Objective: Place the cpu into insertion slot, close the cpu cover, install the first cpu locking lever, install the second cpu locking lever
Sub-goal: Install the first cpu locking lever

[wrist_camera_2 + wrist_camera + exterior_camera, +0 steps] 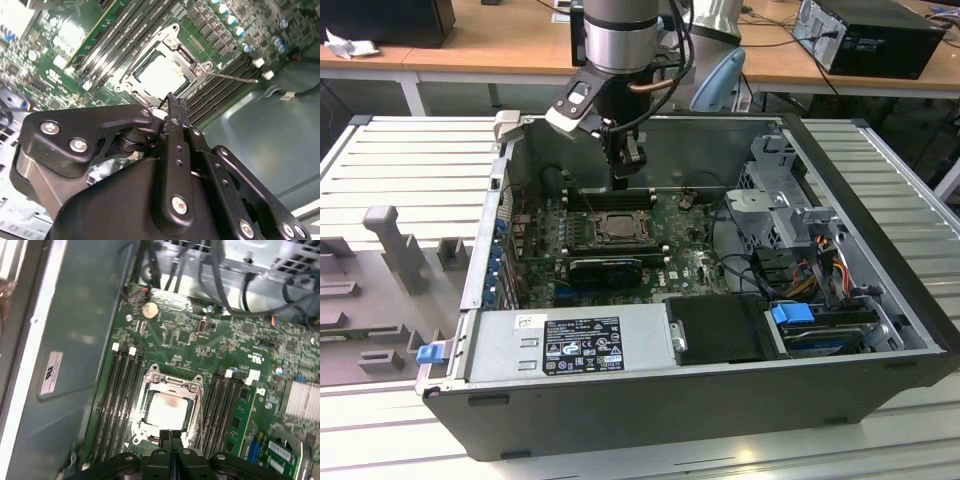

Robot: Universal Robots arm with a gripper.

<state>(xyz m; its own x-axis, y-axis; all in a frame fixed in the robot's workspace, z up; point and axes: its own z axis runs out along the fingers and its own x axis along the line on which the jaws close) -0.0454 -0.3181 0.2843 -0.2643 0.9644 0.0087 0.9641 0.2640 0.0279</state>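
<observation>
**Claw**: fingers are pressed together tip to tip and nothing is gripped. Its body is cut off by the picture edge in both wrist views. In the exterior view it is seen inside the open case, and the arm above it is cut off at the top.

**Cpu**: it is seated directly beneath and just ahead of the claw's tips, not touched by them. Its pale top is washed out by glare in both wrist views, so little surface detail can be made out.

**Slot**: it is found just below the claw, largely hidden under the cpu and the cover, and only the rim is seen.

**Cover**: it is laid flat around the cpu. The edge nearest the claw is hidden behind the fingertips.

**Lever**: a thin metal rod is seen beside the cover, off to one side of the claw. Whether it is latched cannot be told.

**Memory slots**: these are ranged on both sides of the slot, and their near ends are hidden by the claw's body.
</observation>
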